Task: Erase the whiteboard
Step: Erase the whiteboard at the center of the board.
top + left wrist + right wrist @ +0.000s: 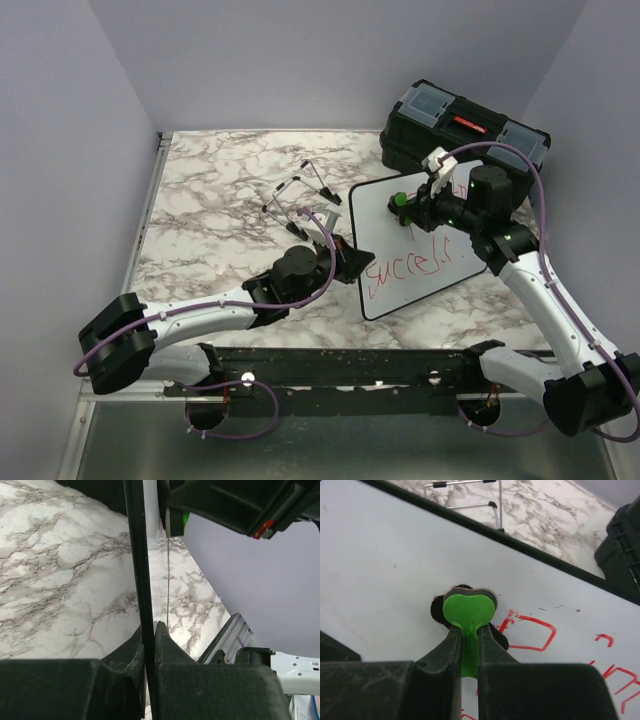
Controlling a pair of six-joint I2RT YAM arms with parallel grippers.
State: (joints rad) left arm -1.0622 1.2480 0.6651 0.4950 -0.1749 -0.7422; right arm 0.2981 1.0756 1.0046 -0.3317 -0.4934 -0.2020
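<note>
The whiteboard (398,296) lies tilted at centre right, with red handwriting (415,265) across its lower half. My left gripper (347,263) is shut on its left edge. In the left wrist view the black rim (137,555) runs upright between the closed jaws of the left gripper (149,631). My right gripper (408,206) is shut on a green eraser (399,201), which rests on the board's upper part. In the right wrist view the eraser (469,611), pinched by the right gripper (469,629), has its dark pad against the white surface (385,555), left of red strokes (532,632).
A black toolbox (462,128) stands behind the board at the back right. A thin silver wire easel stand (300,200) lies on the marble table (210,200) left of the board. Lilac walls close in the table on three sides.
</note>
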